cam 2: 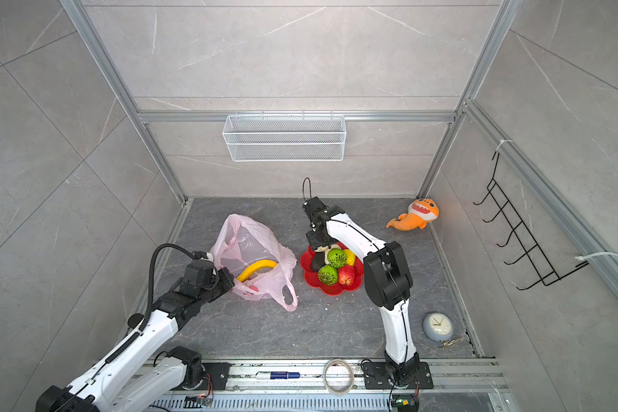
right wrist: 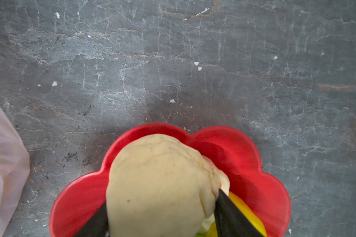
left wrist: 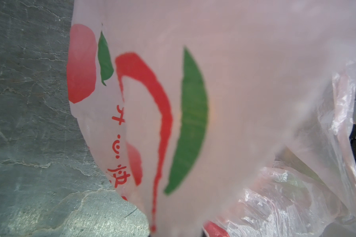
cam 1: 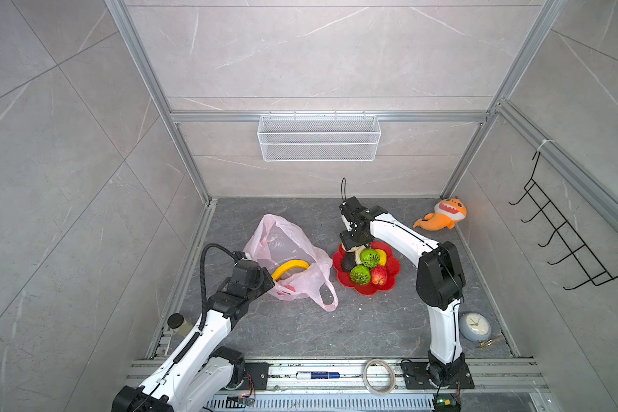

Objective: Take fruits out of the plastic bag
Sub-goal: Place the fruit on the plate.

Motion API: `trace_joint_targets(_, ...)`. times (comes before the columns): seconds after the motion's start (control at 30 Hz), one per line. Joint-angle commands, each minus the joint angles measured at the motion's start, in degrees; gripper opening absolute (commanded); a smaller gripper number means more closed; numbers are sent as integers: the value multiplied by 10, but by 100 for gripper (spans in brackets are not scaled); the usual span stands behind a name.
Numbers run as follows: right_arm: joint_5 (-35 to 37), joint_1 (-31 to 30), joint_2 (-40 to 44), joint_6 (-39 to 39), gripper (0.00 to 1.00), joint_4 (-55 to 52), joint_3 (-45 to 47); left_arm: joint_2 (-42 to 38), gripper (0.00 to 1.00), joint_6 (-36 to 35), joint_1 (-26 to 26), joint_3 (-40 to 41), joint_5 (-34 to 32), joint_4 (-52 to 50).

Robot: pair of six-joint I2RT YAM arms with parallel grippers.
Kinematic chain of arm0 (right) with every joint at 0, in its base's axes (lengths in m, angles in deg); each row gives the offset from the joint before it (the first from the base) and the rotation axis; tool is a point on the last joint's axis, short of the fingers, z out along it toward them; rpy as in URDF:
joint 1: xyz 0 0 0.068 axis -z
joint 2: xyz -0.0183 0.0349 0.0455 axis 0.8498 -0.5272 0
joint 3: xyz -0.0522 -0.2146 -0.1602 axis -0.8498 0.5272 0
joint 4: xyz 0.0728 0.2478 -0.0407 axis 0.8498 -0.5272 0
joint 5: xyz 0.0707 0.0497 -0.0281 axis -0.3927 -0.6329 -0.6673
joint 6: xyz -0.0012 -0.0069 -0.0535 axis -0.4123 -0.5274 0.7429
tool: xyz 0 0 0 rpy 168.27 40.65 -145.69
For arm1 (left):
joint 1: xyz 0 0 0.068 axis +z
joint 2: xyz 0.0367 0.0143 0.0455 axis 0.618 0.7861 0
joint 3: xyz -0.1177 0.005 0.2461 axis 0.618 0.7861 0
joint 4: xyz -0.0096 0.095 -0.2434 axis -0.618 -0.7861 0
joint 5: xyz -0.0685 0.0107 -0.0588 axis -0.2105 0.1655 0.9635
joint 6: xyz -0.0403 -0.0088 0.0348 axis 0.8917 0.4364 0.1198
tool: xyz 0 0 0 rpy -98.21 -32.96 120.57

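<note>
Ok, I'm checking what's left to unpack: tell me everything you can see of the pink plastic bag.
The plastic bag is thin, translucent pink film with red apple prints and loop handles, lying crumpled on the dark table, mouth open. A banana sits inside. The shut left gripper seems to pinch its near edge.
</note>
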Motion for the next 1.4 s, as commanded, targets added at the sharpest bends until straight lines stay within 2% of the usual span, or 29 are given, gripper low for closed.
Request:
trace_joint_targets(0.0, 6, 1, -5, 9, 70, -25, -3, -10, 5, 4, -2, 1, -8, 0)
trace_joint_targets(0.5, 8, 1, 19, 9, 81, -32, -14, -4, 5, 4, -2, 2, -6, 7)
trace_joint_targets(0.73, 2, 0, 39, 5, 82, -30, -10, -2, 4, 4, -2, 1, -5, 9)
trace_joint_targets(0.87, -15, -7, 81, 2, 82, -24, -5, -3, 4, 4, -1, 0, -5, 8)
trace_joint_targets(1.0, -47, -35, 141, 4, 75, -16, -8, 0, 3, 3, -1, -1, -4, 8)
trace_joint_targets(1.13, -91, -99, 167, -13, 66, -16, -25, -1, 2, 0, -1, 9, 11, 19)
trace_joint_targets(1.23, -111, -153, 158, -55, 60, 5, -22, -8, 2, -5, -1, 21, 33, 25)
trace_joint_targets(1.37, -169, -196, 137, -132, 54, 96, 10, -26, 1, -12, -2, 36, 56, 21)
